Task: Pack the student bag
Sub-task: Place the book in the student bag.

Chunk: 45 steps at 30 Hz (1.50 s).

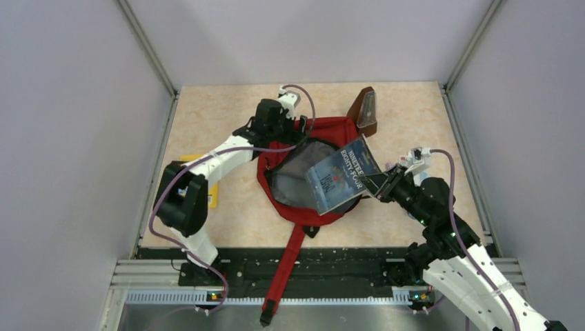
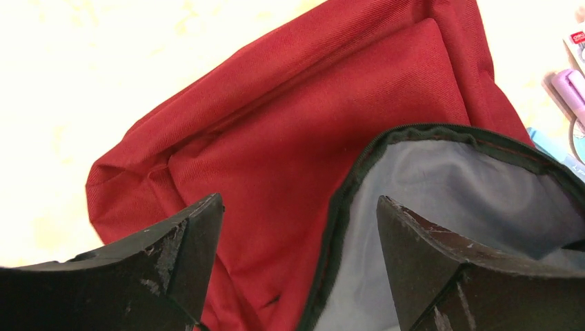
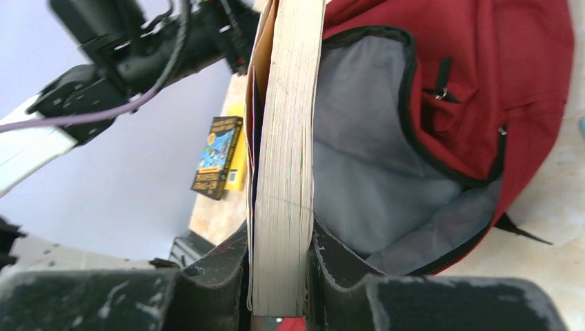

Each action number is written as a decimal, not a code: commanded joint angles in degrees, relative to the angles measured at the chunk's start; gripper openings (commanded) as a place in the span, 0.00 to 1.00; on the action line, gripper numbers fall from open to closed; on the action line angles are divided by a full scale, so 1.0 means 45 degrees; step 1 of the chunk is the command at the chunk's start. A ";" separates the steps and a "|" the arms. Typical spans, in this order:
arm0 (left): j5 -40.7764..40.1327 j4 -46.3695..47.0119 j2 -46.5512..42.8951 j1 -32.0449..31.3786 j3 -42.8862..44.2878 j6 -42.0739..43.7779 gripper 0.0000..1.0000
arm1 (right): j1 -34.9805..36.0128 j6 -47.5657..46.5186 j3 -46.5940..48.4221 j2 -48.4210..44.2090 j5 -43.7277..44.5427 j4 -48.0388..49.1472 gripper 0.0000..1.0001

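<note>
The dark-red student bag [image 1: 331,128] lies open in the middle of the table, its grey lining [image 1: 293,176] showing. My right gripper [image 1: 377,187] is shut on a paperback book [image 1: 341,176] and holds it tilted over the bag's opening. In the right wrist view the book's page edge [image 3: 286,138] stands between my fingers [image 3: 227,258], with the bag [image 3: 497,69] and its open mouth behind. My left gripper [image 1: 295,131] is at the bag's far rim. In the left wrist view it [image 2: 300,201] is open, its jaws either side of the black zipper edge [image 2: 345,200] of the bag [image 2: 310,124], not closed on it.
A yellow book [image 1: 211,192] lies at the left by the left arm, also in the right wrist view [image 3: 219,156]. A brown case [image 1: 363,110] stands at the back right. The bag's long red strap [image 1: 288,262] hangs over the front edge. Small purple items [image 2: 569,86] lie beside the bag.
</note>
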 commanded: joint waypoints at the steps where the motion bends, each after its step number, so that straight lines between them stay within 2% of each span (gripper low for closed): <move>1: 0.2124 -0.0274 0.1083 0.0537 0.1458 0.0182 0.86 | -0.0003 0.1668 -0.0198 -0.0658 -0.1172 0.1557 0.00; 8: 0.4498 -0.0987 0.2793 0.0643 0.2357 0.0300 0.85 | 0.0000 0.1793 -0.0488 -0.0967 -0.1383 0.0915 0.00; 12: 0.5774 -0.1312 0.3113 0.0607 0.2429 -0.0023 0.73 | 0.0000 0.1772 -0.0590 -0.0919 -0.1707 0.0702 0.00; 14: 0.6382 -0.1443 0.3057 0.0548 0.2264 -0.0028 0.62 | -0.0001 0.1961 -0.0763 -0.0918 -0.1859 0.0774 0.00; 17: 0.6952 -0.1664 0.2777 0.0467 0.1916 -0.0018 0.36 | -0.0001 0.2178 -0.0912 -0.0917 -0.2119 0.0907 0.00; 19: 0.6931 -0.1588 0.2221 0.0433 0.1565 -0.0203 0.13 | 0.0000 0.2236 -0.1006 -0.0914 -0.2122 0.0858 0.00; 21: 0.6660 -0.1032 0.1362 0.0367 0.1083 -0.0636 0.00 | -0.0001 0.2391 -0.1220 -0.0870 -0.2209 0.0962 0.00; 24: 0.5851 -0.0167 -0.0077 0.0235 0.0503 -0.1378 0.00 | 0.0004 0.2873 -0.1904 -0.0592 -0.2668 0.1726 0.00; 28: 0.4315 0.1970 -0.2036 0.0088 -0.0705 -0.2813 0.00 | -0.0001 0.3415 -0.2819 0.0121 -0.3359 0.3022 0.00; 33: 0.3301 0.3799 -0.3430 0.0066 -0.2076 -0.4219 0.00 | -0.0001 0.3979 -0.3486 0.0944 -0.3556 0.4597 0.00; 36: 0.3491 0.4398 -0.3901 0.0064 -0.2642 -0.4287 0.00 | -0.0001 0.4560 -0.3766 0.1311 -0.3087 0.5330 0.00; 41: 0.4042 0.5241 -0.4535 0.0062 -0.3428 -0.3957 0.00 | 0.0013 0.7136 -0.5222 0.1687 -0.1667 0.9044 0.00; 45: 0.3835 0.5018 -0.4751 0.0075 -0.3455 -0.3844 0.00 | 0.0018 0.7824 -0.5194 0.1913 -0.0394 1.0050 0.00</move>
